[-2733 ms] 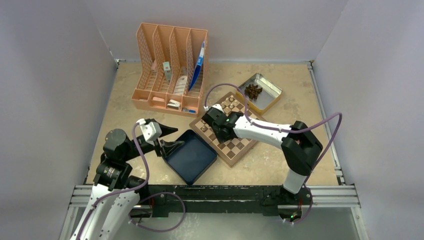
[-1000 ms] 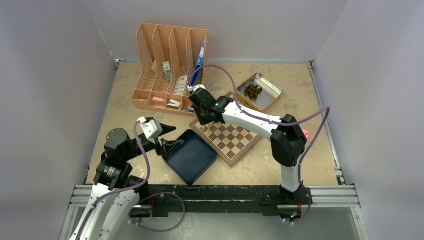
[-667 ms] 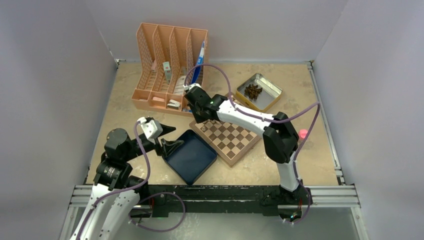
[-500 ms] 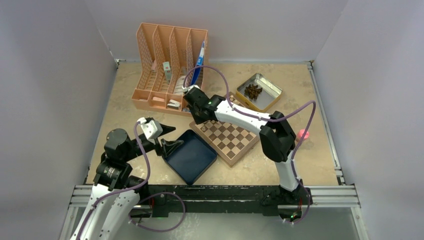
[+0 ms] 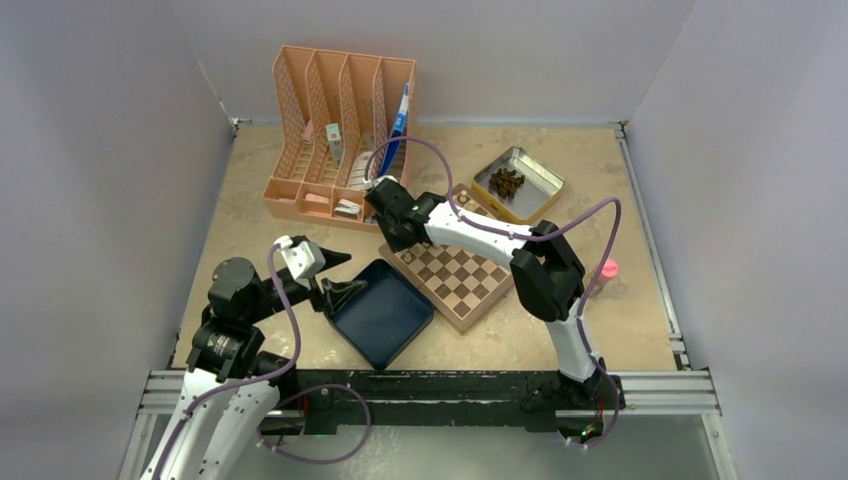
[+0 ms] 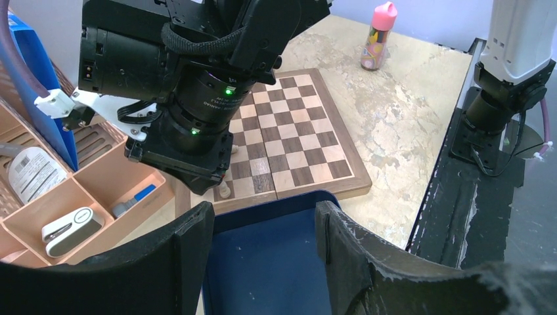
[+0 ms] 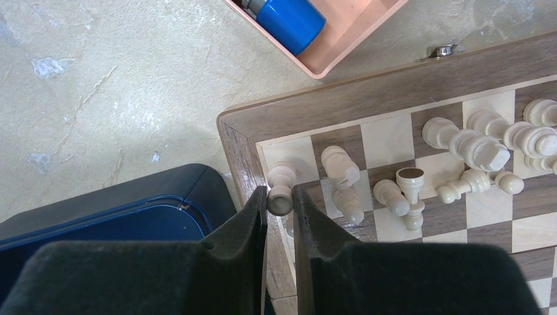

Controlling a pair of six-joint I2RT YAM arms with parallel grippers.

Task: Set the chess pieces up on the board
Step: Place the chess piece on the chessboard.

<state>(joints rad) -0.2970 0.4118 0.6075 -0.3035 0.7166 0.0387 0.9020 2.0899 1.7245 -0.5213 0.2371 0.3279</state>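
From above, the right arm's wrist covers its own fingers and the left corner of the board (image 5: 470,285), and the small pale figures there are too small to read. The right wrist view cuts the board off at the right and bottom edges. In it the right gripper (image 7: 279,195) is pinched tight on one pale piece (image 7: 281,180), tilted over the board's corner square beside the rim. More chess pieces (image 7: 473,141) lie toppled and crowded toward the upper right. The left gripper (image 6: 263,213) hangs with its jaws apart and nothing between them, over the near edge of the dark blue tray (image 6: 263,262). A metal tin (image 5: 545,180) holds dark brown lumps (image 5: 507,183), hard to identify. The peach slotted organizer (image 5: 340,140) holds small items and a glossy blue cylinder (image 7: 289,16).
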